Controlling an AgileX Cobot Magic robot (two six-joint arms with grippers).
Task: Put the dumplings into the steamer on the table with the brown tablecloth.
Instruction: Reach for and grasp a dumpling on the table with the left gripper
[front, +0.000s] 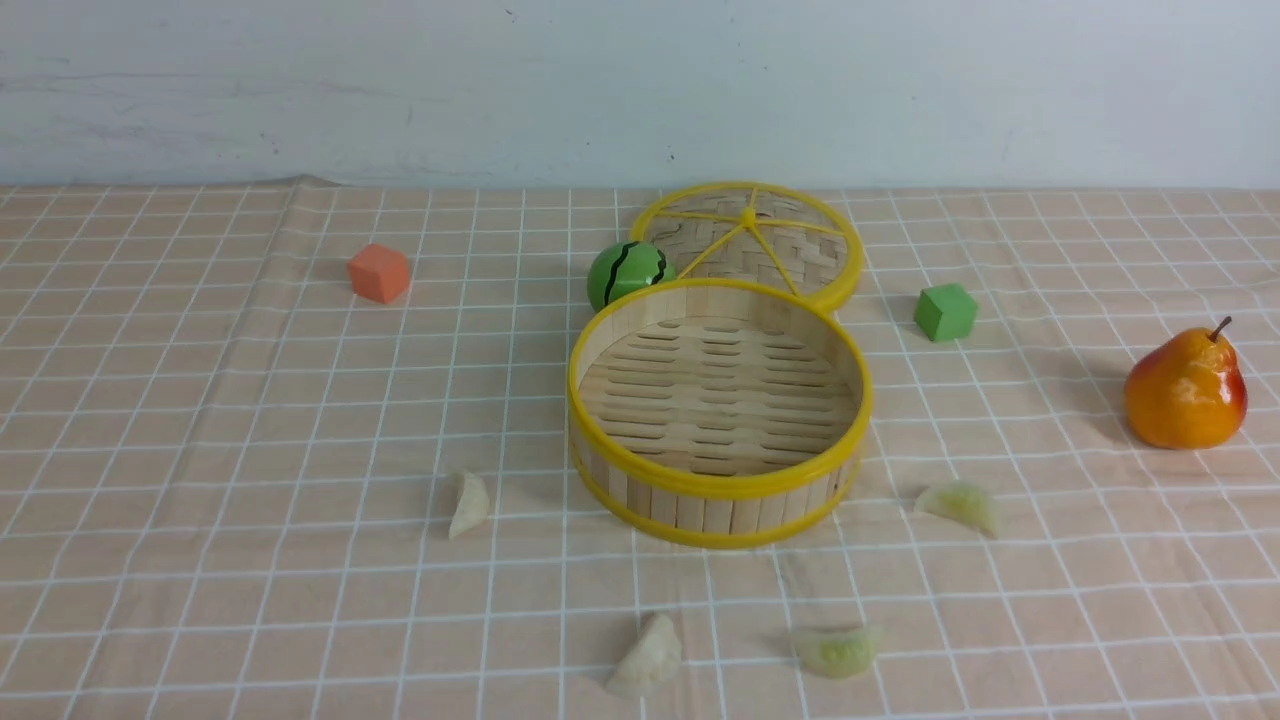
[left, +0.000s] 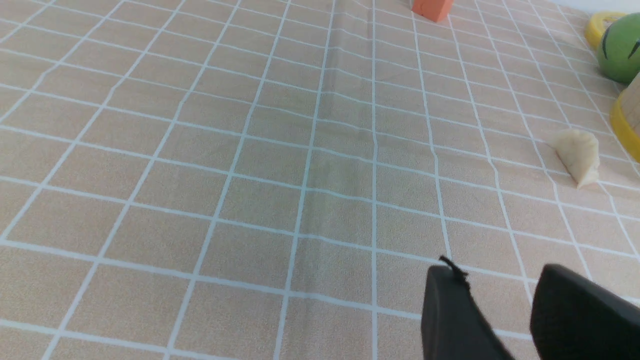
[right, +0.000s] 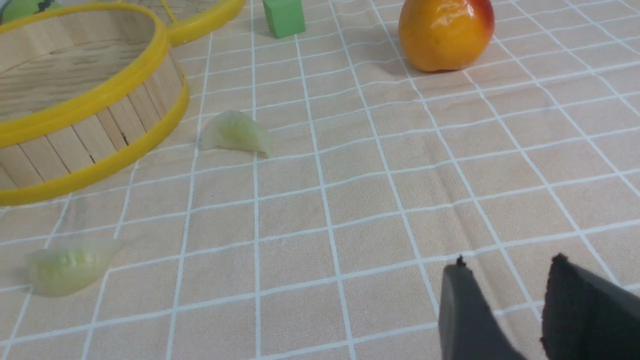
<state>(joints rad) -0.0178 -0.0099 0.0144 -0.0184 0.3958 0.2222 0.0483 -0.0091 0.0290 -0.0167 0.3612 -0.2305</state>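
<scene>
lid & melon just behind steamer; pear r. side

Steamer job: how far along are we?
Nothing looks done: the bamboo steamer stands uncovered and empty. Neither the left gripper nor the right gripper holds anything. Left to load: two white dumplings and two pale green dumplings, all on the tablecloth.
</scene>
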